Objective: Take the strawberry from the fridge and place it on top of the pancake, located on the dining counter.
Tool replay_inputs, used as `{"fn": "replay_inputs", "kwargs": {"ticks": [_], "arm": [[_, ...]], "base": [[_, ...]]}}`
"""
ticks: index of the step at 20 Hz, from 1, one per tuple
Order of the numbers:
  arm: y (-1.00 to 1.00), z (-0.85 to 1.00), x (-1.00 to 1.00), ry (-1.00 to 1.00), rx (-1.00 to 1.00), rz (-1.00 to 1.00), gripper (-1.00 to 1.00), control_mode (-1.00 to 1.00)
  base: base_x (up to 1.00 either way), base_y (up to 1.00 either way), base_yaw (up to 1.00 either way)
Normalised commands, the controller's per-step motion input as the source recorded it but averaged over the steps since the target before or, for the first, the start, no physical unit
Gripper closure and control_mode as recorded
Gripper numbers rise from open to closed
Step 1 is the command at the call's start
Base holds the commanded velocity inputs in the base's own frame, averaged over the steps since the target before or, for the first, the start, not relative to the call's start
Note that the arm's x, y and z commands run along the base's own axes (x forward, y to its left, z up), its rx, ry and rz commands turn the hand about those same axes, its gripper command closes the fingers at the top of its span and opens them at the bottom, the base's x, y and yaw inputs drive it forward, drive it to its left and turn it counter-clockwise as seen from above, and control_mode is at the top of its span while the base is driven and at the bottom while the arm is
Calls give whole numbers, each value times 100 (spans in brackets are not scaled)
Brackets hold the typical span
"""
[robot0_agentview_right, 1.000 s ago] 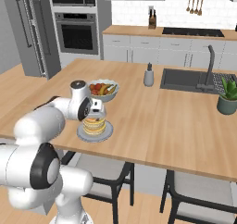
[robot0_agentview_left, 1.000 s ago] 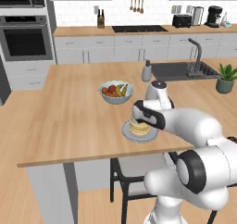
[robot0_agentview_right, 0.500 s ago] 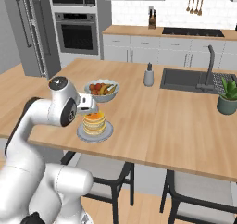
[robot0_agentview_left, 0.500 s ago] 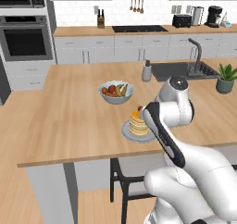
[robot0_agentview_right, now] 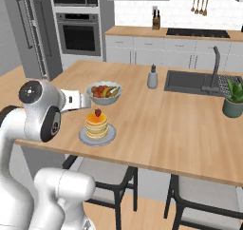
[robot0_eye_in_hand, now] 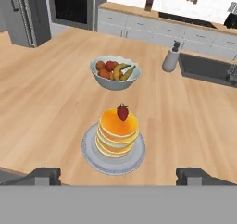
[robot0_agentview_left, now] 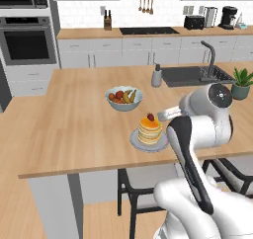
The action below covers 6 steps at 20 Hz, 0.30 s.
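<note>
Far left of the hand view: fridge [robot0_eye_in_hand: 25, 15], grey, doors shut, well apart from the work. Moving right: fruit bowl [robot0_eye_in_hand: 115, 73] on the dining counter [robot0_agentview_left: 64, 129], holding red apples, a banana and something orange; sits just beyond the plate. Next right: plate [robot0_eye_in_hand: 92, 156] carrying the pancake [robot0_eye_in_hand: 117, 134], a tan stack with orange top, upright and centred on the plate. Strawberry [robot0_eye_in_hand: 122, 112] now resting on the pancake's top, toward the far edge of the syrup, touching nothing else; also clear in the right base view [robot0_agentview_right: 98, 112] and left base view [robot0_agentview_left: 150, 117]. Compared with a second ago: arm raised and pulled back from the stack, where earlier the hand sat low right at the plate; gripper [robot0_eye_in_hand: 118, 176] now above and short of the plate, looking down on it. Fingers [robot0_eye_in_hand: 42, 176] spread about as wide as they go, nothing between them, no contact with berry or pancake. Reads as release done and retreat under way; task looks complete, provided the berry stays put. Further right: soap bottle [robot0_eye_in_hand: 171, 60] upright beside the sink [robot0_eye_in_hand: 206, 69]; nothing seen in the basin. Potted plant [robot0_agentview_right: 233, 100] at far right of the counter.
</note>
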Motion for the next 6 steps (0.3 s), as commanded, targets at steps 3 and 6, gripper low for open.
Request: {"fn": "replay_inputs", "kwargs": {"ticks": [3,6], "arm": [[0,100,-87,-25,0,0,-100,-100],[0,100,-99,-27,0,0,-100,-100]], "base": [[0,0,0],[0,0,0]]}}
